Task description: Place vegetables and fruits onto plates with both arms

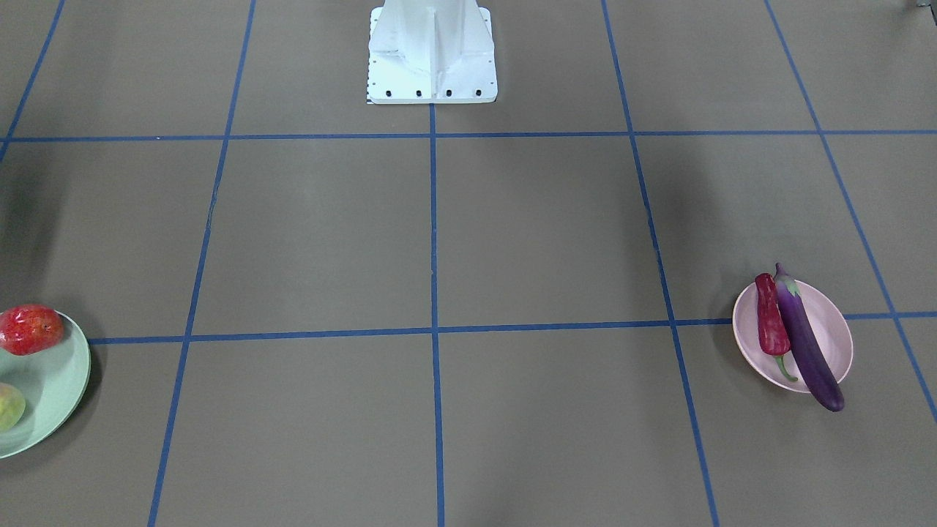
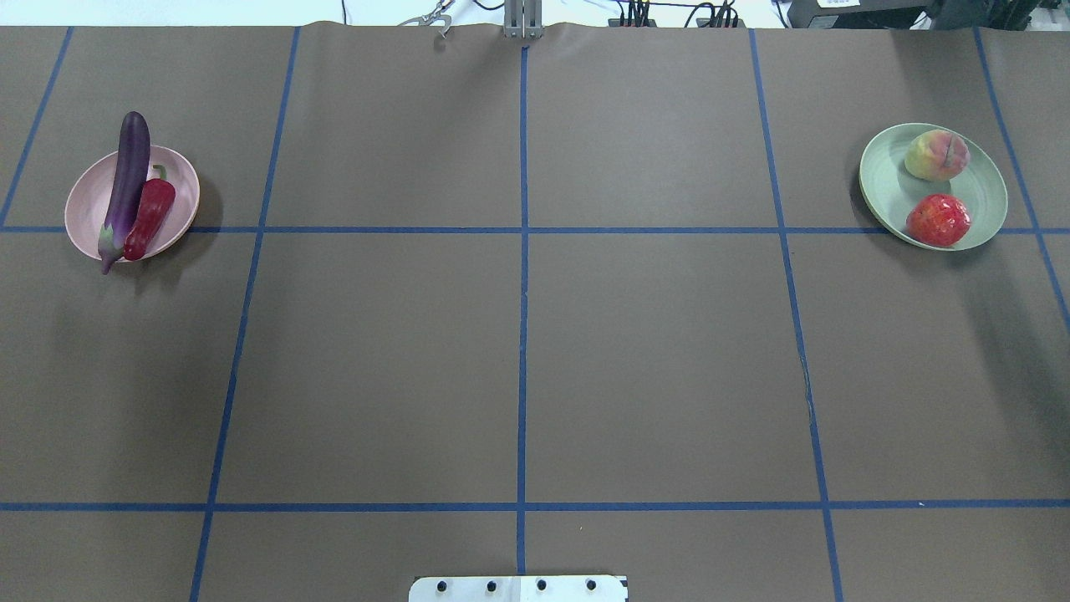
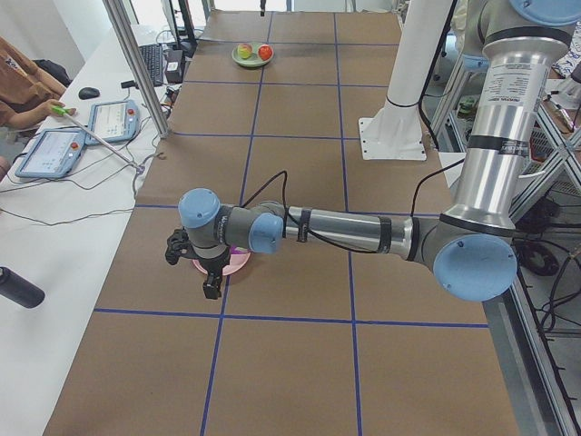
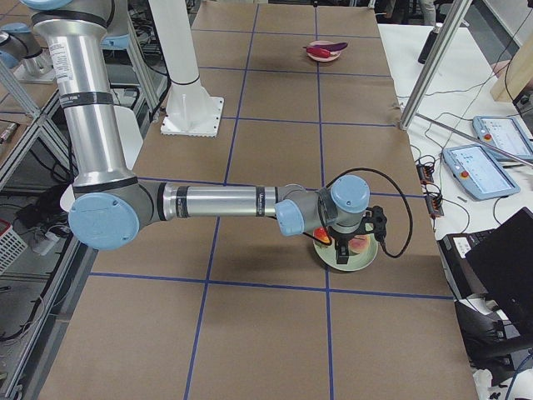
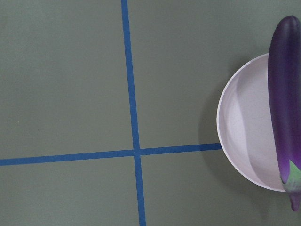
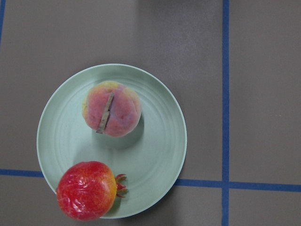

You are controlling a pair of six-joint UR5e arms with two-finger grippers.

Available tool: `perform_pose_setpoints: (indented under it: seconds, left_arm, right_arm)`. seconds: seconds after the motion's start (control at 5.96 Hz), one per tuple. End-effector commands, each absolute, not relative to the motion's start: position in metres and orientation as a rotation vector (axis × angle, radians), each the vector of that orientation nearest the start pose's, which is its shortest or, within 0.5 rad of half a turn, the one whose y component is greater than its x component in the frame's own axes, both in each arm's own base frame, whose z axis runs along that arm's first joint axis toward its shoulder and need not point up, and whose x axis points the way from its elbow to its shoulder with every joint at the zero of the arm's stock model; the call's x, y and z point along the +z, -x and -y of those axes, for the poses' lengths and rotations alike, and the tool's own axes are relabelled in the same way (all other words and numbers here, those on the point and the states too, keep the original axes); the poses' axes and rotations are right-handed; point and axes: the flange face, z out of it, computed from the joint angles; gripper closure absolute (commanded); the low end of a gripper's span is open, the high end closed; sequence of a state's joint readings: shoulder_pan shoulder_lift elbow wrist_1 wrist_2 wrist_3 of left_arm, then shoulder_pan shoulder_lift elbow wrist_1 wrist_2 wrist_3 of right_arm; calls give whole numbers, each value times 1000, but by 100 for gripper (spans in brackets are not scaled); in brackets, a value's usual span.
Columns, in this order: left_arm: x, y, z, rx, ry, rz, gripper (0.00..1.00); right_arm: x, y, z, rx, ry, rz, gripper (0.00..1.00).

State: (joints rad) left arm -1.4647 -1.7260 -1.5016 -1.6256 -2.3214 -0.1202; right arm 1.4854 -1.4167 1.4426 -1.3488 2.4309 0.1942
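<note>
The pale pink plate sits at the far left of the overhead view with the purple eggplant and the red chili pepper lying on it; the eggplant overhangs the rim at both ends. The mint green plate at the far right holds the peach and the pomegranate. My left gripper hangs beside the pink plate. My right gripper hangs above the mint plate. Both show only in the side views, and both are open.
The white pedestal base stands at the table's robot-side edge. Blue tape lines grid the brown table. A side desk with tablets and an aluminium post lie beyond the far edge.
</note>
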Motion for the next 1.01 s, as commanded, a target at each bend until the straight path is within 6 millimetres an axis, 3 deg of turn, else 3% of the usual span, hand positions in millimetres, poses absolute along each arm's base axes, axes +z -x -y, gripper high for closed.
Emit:
perform_pose_setpoints:
  seconds: [0.0,0.17,0.34,0.84]
  left_arm:
    - [625,25,550,-20,12,-778,0]
    - [647,50,529,-84,37,-797,0]
    - [656,58,518,-110,55,-811,0]
    - [668,54,501,-154,116,-863,0]
  right_arm:
    - [631,-6,553,-43,-73,857,0]
    - [612,-6,551,-49,-84,859,0]
    - [590,3,551,-52,-50,854,0]
    - [580,5,548,-58,-58,838,0]
